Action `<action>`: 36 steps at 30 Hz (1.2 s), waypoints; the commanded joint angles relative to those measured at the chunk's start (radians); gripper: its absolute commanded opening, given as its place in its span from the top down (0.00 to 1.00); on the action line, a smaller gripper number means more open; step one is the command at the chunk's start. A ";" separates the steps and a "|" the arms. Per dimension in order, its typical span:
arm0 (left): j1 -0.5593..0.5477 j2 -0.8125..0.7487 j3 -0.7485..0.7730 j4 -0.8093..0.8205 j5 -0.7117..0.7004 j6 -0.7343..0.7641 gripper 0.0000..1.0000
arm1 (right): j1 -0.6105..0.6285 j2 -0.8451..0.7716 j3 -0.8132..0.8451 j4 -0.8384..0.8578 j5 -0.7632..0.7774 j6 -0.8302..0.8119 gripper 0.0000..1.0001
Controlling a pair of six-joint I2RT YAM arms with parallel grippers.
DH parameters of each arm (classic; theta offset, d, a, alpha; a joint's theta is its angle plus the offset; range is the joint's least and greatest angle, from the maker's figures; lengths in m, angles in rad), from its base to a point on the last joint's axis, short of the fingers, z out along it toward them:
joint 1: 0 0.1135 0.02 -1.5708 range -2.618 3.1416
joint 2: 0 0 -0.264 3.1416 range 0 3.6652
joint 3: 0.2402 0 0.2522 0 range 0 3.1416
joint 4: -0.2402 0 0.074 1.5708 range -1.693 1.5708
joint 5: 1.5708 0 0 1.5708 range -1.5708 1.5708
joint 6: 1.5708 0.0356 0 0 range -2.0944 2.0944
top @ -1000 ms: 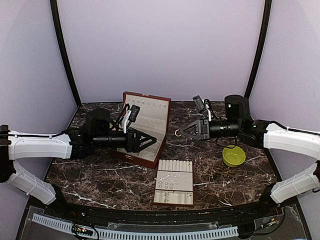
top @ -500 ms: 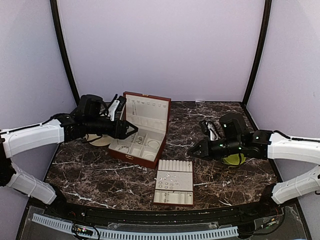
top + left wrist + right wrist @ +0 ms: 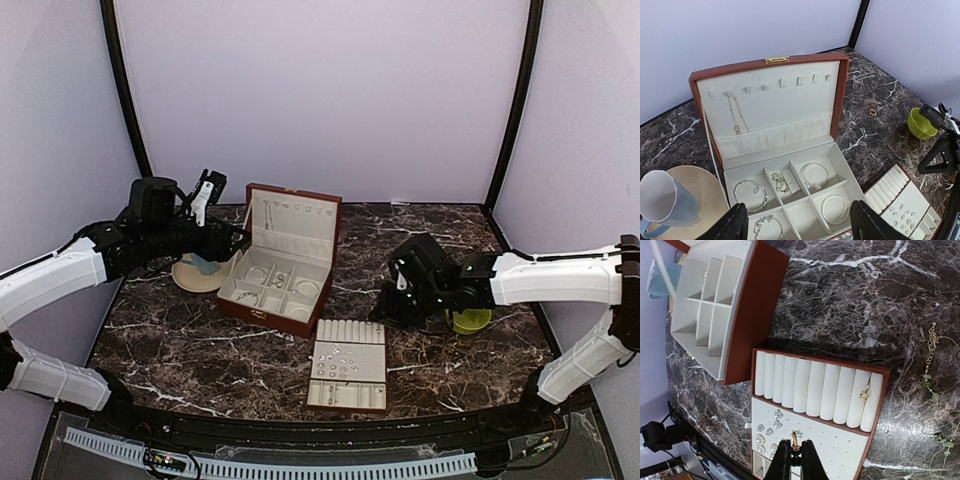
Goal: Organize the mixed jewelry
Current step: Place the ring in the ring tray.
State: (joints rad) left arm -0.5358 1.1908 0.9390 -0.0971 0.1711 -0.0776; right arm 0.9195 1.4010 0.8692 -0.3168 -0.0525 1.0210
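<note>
Small gold ring, bottom centre of the right wrist view, pinched between the tips of my right gripper, its jaws nearly together on it. It hangs over the cream ring tray, beside the studs. Another ring sits in a slot at the tray's right end. I judge the ring light, stiff and slippery, easily flicked away, and best held across its band. A thin chain lies loose on the marble table at far right. It looks limp, so I would lift it near its middle. In the left wrist view, my left gripper stands wide and empty before the open box, which has bracelets in its compartments.
</note>
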 commanded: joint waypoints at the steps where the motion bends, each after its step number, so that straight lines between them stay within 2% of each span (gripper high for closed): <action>1: 0.006 -0.043 -0.024 -0.031 -0.053 0.057 0.27 | 0.016 0.084 0.096 -0.080 0.107 0.035 1.00; 9: 0.005 -0.056 -0.029 -0.034 -0.064 0.071 0.26 | 0.018 0.173 0.175 -0.222 0.180 0.067 1.00; 36: 0.005 -0.039 -0.031 -0.038 -0.078 0.071 0.24 | 0.028 0.313 0.245 -0.285 0.197 0.059 1.00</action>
State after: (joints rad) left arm -0.5354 1.1610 0.9188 -0.1223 0.1028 -0.0177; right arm 0.9367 1.6920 1.0847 -0.5789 0.1215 1.0752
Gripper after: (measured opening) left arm 0.756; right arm 0.041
